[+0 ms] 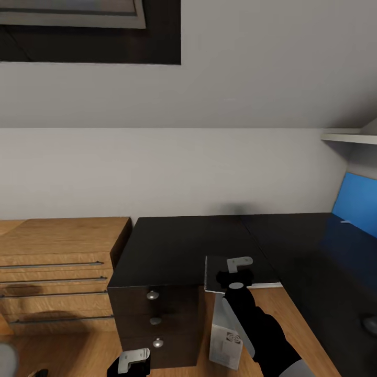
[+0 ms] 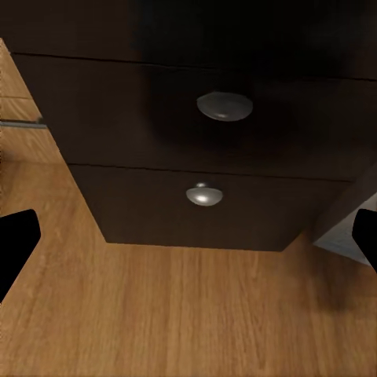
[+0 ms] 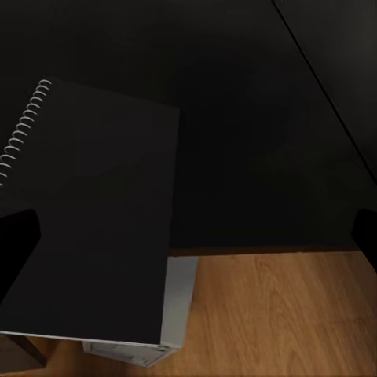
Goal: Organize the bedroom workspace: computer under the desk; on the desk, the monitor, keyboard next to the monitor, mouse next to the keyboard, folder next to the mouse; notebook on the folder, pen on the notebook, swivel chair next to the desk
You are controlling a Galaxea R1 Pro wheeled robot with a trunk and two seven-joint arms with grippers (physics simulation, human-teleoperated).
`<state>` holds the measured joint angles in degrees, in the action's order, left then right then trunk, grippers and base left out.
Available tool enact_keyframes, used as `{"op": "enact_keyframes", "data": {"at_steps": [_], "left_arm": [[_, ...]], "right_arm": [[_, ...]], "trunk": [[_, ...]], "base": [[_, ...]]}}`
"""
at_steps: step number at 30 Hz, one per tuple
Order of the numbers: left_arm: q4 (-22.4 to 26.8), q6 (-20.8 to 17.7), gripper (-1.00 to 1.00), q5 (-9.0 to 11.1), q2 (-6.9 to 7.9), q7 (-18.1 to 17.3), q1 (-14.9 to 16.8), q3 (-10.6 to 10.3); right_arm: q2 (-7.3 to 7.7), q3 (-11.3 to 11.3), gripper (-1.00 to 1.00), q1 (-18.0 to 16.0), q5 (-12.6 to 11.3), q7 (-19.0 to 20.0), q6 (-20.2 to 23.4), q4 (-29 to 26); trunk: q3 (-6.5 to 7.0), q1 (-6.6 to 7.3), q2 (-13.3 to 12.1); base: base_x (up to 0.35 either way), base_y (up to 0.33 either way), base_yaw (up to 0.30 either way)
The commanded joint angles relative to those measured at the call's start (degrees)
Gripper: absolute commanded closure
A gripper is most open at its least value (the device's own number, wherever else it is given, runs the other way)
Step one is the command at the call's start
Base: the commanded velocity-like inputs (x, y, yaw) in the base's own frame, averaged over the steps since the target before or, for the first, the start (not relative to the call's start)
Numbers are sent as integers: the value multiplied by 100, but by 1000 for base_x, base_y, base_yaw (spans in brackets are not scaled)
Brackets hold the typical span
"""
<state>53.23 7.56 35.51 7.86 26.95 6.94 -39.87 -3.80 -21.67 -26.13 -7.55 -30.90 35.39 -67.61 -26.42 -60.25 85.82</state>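
- Glossy black desk (image 1: 173,246) is seen set against a plain pale wall, with a light wood cabinet (image 1: 57,272) just beside its left end.
- Most of the desk top is bare; its front edge runs above the dark drawers (image 1: 154,319) with round silver knobs (image 2: 224,106).
- The notebook (image 3: 94,220), spiral-bound with a dark cover, lies under the open right gripper (image 1: 233,277) and overhangs the desk's front edge.
- The computer (image 1: 226,337) stands on the wood floor under that edge, just beside the drawers.
- The monitor (image 1: 358,201) is seen at the far right, bright blue.
- The left gripper (image 2: 188,251) is spread wide, holding nothing, low before the drawers over bare wood floor (image 2: 181,314).
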Motion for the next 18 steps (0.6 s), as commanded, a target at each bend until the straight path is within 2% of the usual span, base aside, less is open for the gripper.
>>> {"op": "enact_keyframes", "data": {"at_steps": [1, 6, 18], "left_arm": [[3, 44, -100, 59, 9, 39, 9, -38], [3, 49, -100, 54, 13, 39, 9, -38], [3, 47, -100, 53, 14, 39, 9, -32]], "right_arm": [[2, -13, -100, -6, -61, -58, 12, -3], [-3, -19, -100, -6, -62, -56, 6, 15], [-6, -96, -100, -6, -54, -59, -226, 50]], "trunk": [[-7, 0, 4], [-9, 0, 4], [-9, 0, 4]], "base": [[0, 0, 80], [0, 0, 186], [0, 0, 266]]}}
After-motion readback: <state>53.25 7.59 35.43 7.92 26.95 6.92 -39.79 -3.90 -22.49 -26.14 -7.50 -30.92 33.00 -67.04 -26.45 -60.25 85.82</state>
